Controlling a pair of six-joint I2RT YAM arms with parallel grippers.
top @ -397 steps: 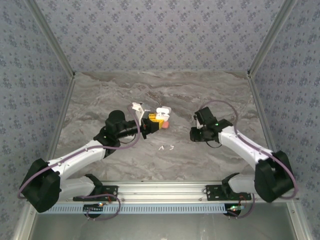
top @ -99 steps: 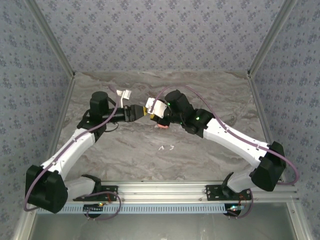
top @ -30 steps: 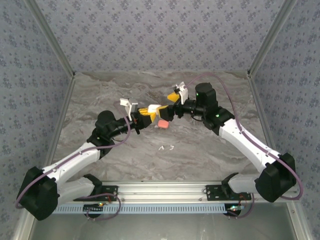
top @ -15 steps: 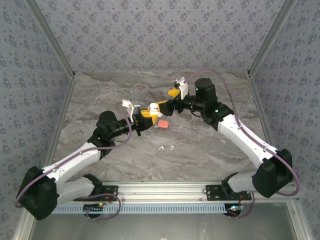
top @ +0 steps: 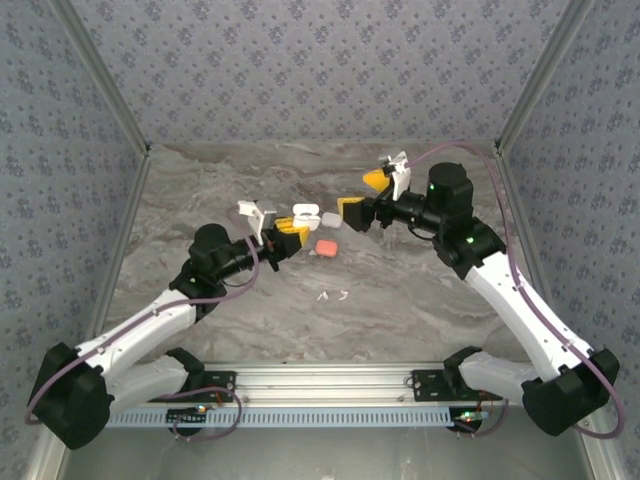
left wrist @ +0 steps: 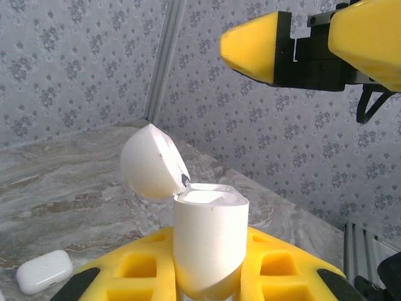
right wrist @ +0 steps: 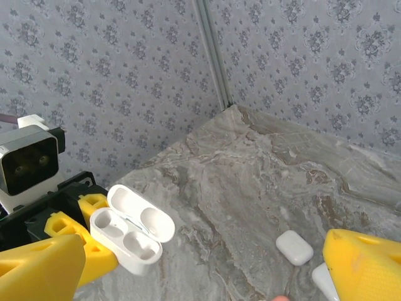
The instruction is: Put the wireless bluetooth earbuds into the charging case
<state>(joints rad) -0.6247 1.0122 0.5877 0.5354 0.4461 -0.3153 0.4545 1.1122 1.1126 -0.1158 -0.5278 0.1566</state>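
My left gripper (top: 288,228) is shut on a white charging case (top: 303,213), held upright above the table with its lid flipped open. In the left wrist view the case (left wrist: 210,238) stands between my yellow fingers (left wrist: 294,269), lid (left wrist: 150,164) tilted back to the left. Seen from the right wrist, the case (right wrist: 128,241) has both wells empty. My right gripper (top: 361,196) hangs open to the right of the case, apart from it, with nothing between its fingers (right wrist: 360,266). Two tiny white earbuds (top: 333,295) lie on the marble nearer the arms.
A pink case (top: 323,247) lies on the table just below the held case. A closed white case (right wrist: 294,247) and another beside it (right wrist: 322,277) rest on the marble below my right gripper. Patterned walls enclose the table (top: 420,300) on three sides.
My right gripper has pulled back to the right and upward, away from the case it was next to a second ago. My left gripper still holds the case and has barely shifted.
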